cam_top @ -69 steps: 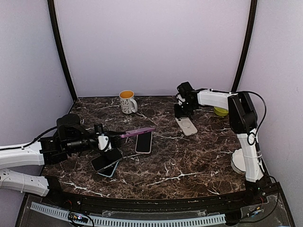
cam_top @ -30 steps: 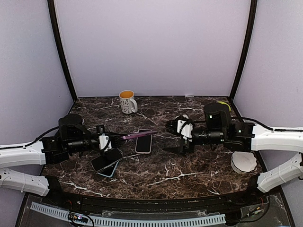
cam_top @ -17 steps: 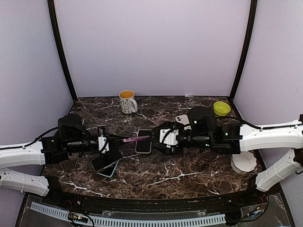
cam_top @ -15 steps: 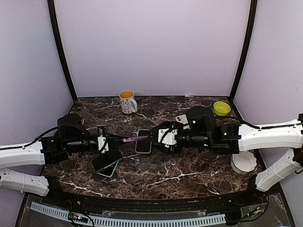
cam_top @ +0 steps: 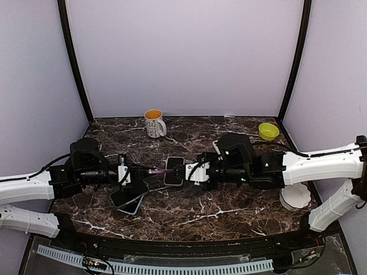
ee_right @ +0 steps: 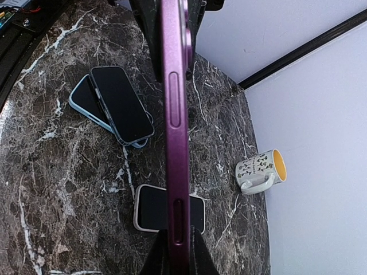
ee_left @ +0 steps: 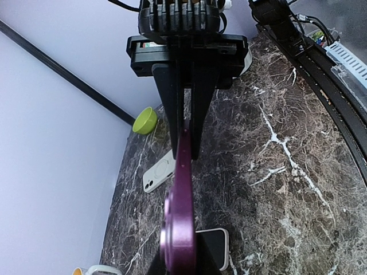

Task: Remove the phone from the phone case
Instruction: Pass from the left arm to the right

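Note:
A purple-cased phone [cam_top: 156, 171] is held edge-up above the table between both grippers. My left gripper [cam_top: 139, 171] is shut on its left end; in the left wrist view the case [ee_left: 179, 217] runs up from my jaws at the bottom edge [ee_left: 179, 264]. My right gripper [cam_top: 175, 171] is shut on the other end; its black fingers [ee_left: 171, 103] flank the case tip. In the right wrist view the case edge [ee_right: 175, 114] with its side buttons rises from my gripper [ee_right: 175, 247].
A white-cased phone [ee_right: 150, 207] lies screen-up on the marble right under the held one. Two stacked phones [cam_top: 129, 196] lie front left. A mug [cam_top: 153, 122] stands at the back, a green bowl [cam_top: 268, 131] back right, a white case [ee_left: 160, 172] near it, and a white disc [cam_top: 295, 197] at right.
My right arm swung from the back right to the centre and its gripper closed on the free end of the purple-cased phone. The left gripper kept its hold and levelled the phone slightly.

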You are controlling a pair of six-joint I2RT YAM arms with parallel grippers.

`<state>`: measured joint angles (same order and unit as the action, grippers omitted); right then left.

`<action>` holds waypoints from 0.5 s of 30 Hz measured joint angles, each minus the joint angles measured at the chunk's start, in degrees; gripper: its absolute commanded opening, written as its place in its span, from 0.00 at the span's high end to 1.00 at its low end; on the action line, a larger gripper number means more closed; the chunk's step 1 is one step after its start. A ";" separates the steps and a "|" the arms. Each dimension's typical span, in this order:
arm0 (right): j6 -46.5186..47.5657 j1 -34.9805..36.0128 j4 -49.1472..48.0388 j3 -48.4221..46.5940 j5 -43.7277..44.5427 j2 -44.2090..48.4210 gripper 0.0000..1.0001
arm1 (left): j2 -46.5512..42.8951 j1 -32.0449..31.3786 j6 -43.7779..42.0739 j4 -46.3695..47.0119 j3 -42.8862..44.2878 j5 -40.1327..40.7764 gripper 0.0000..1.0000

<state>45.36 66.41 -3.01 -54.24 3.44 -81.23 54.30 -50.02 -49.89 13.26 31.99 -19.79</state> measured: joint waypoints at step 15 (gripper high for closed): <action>-8.15 1.14 -1.09 0.66 8.87 -0.09 1.00 | 0.00 -0.02 -0.81 1.31 0.83 -0.68 0.27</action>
<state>37.21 67.55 -4.10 -53.58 12.32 -81.32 54.30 -50.04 -50.70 14.57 32.82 -20.47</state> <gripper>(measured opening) 0.057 0.650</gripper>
